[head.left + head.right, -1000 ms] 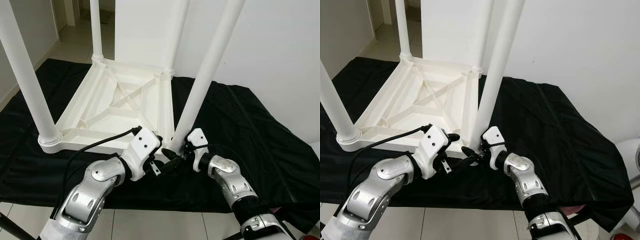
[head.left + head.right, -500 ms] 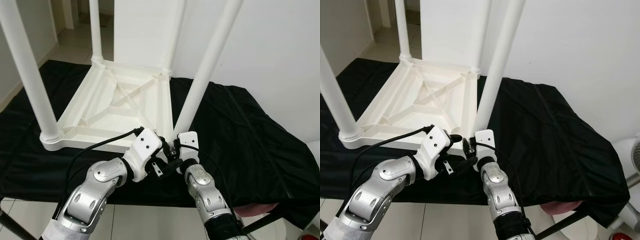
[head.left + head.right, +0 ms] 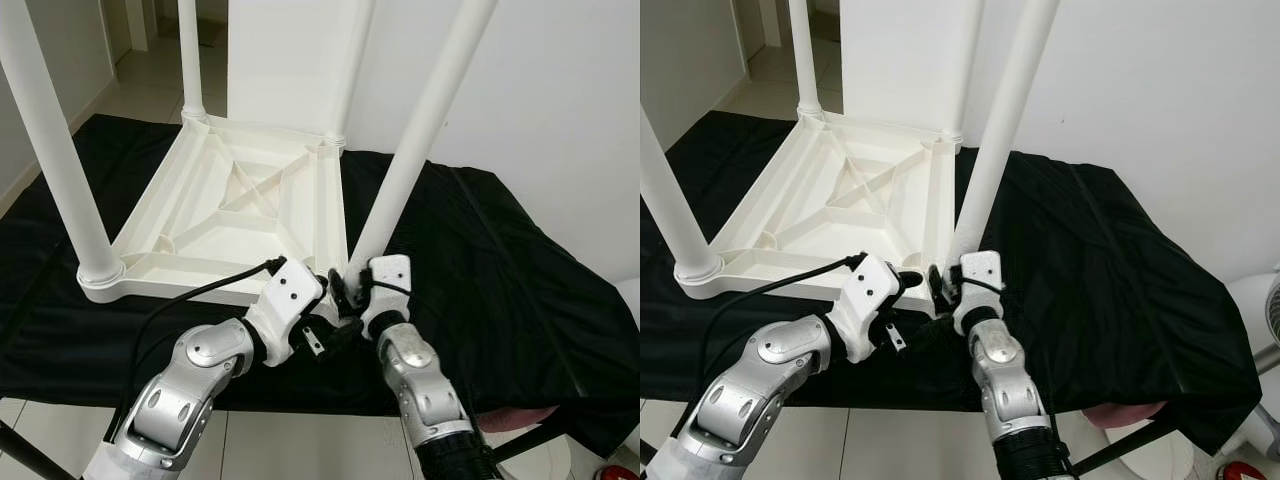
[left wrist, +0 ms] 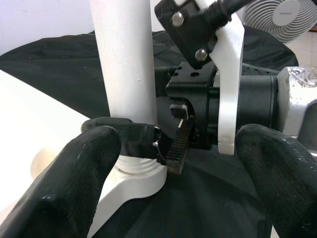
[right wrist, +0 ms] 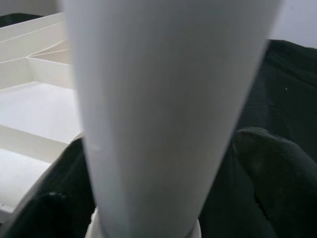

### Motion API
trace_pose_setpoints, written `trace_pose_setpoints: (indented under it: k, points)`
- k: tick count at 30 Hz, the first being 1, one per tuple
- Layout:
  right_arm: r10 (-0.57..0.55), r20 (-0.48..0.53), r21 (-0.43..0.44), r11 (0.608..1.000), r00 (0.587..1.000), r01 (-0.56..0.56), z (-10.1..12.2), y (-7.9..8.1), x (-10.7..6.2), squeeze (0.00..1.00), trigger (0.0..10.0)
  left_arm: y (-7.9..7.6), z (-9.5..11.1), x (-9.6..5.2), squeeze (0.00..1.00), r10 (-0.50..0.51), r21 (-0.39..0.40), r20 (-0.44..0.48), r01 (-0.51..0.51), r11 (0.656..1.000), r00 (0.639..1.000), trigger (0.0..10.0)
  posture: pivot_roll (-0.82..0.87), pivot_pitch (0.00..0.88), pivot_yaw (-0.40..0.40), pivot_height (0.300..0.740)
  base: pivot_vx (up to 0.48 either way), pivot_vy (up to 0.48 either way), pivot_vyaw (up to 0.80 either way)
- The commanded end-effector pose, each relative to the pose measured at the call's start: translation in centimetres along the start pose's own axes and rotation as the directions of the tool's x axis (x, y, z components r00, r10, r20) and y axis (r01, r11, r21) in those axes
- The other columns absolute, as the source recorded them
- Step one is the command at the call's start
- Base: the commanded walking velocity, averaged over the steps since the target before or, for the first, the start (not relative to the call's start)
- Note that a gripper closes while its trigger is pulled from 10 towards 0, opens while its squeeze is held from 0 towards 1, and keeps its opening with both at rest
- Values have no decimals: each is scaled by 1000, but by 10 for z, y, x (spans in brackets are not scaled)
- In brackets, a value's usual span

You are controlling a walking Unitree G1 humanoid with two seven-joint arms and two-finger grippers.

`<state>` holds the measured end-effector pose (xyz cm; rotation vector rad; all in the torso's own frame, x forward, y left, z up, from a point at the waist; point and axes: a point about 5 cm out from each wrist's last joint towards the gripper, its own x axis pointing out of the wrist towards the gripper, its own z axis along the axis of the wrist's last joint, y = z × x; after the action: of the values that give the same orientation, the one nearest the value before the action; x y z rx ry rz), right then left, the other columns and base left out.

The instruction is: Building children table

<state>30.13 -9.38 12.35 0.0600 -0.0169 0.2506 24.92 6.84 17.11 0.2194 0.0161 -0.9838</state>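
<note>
In the left eye view a white children's table [image 3: 240,215] lies upside down on a bench draped in black cloth [image 3: 480,260], its legs pointing up; the near right leg [image 3: 410,165] rises from the corner closest to the robot, and both arms meet at its foot, the left gripper [image 3: 335,325] just beside the right gripper [image 3: 345,290]. The right eye view gives the same arrangement, with a pale tiled floor [image 3: 760,95] beyond the bench. In the left wrist view the left jaws stand open with nothing between them, facing the leg's base and the right gripper's black body. In the right wrist view the right jaws lie on either side of the white leg [image 5: 163,114], around it, though I cannot tell whether they press on it
</note>
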Motion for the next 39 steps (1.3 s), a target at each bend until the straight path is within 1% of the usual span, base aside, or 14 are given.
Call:
trace_pose_setpoints:
  k: [1,4,6,7,10,12,14,15,16,17,20,33,34,39]
  points:
    - [3,0,9,1000,1000,-3,-1,-8,-4,1000,10000,-1,-2,2,0,23,-8,-9,-23,1000,1000,10000,31,0,-153,740,0,0,0]
    - [123,8,24,992,992,-123,-1,-19,-12,1000,10000,0,-2,2,0,23,-5,-7,-23,1000,1000,10000,28,0,-149,740,0,0,0]
    - [163,6,18,986,987,-163,-1,-23,-15,1000,10000,1,-2,2,0,22,-4,-7,-22,1000,1000,10000,27,0,-145,740,0,0,0]
    - [229,-2,6,973,973,-229,-3,-28,-18,0,10000,1,-1,2,0,20,-2,-6,-20,1000,1000,10000,24,0,-141,740,0,0,0]
    - [272,-9,-3,962,962,-272,-3,-30,-20,0,10000,1,-1,2,0,19,-2,-6,-19,1000,1000,10000,24,0,-141,740,0,0,0]
    - [370,-26,-29,928,929,-370,-4,-37,-25,0,10000,2,-1,2,0,13,4,-6,-13,1000,1000,10000,20,0,-126,740,0,0,0]
    - [436,-57,-62,896,898,-439,-3,-49,-21,0,10000,3,0,3,0,5,10,-6,-5,1000,1000,10000,18,0,-121,740,0,0,0]
    - [436,-57,-62,896,898,-439,-3,-49,-21,0,10000,3,0,3,0,5,10,-6,-5,1000,1000,10000,18,0,-121,740,0,0,0]
    - [480,-83,-92,869,874,-486,-3,-53,-17,0,10000,4,1,4,0,2,13,-5,-2,1000,1000,10000,20,0,-116,740,0,0,0]
    - [480,-83,-92,869,874,-486,-3,-53,-17,0,10000,4,1,4,0,2,13,-5,-2,1000,1000,10000,20,0,-116,740,0,0,0]
    - [553,-121,-116,817,824,-565,-3,-49,-8,0,10000,5,2,3,0,-1,18,-6,1,1000,1000,10000,20,0,-109,740,0,0,0]
    - [607,-138,-108,776,783,-621,-3,-46,5,0,10000,4,4,5,0,-6,20,-1,6,1000,1000,10000,23,0,-109,740,0,0,0]
    - [627,-148,-100,760,765,-643,-4,-39,11,0,0,4,4,6,0,-7,19,2,7,1000,1000,10000,18,0,-110,740,0,0,0]
    - [667,-169,-80,724,725,-685,-9,-28,18,0,0,5,4,7,0,-7,19,5,7,1000,1000,10000,12,0,-113,740,0,0,0]
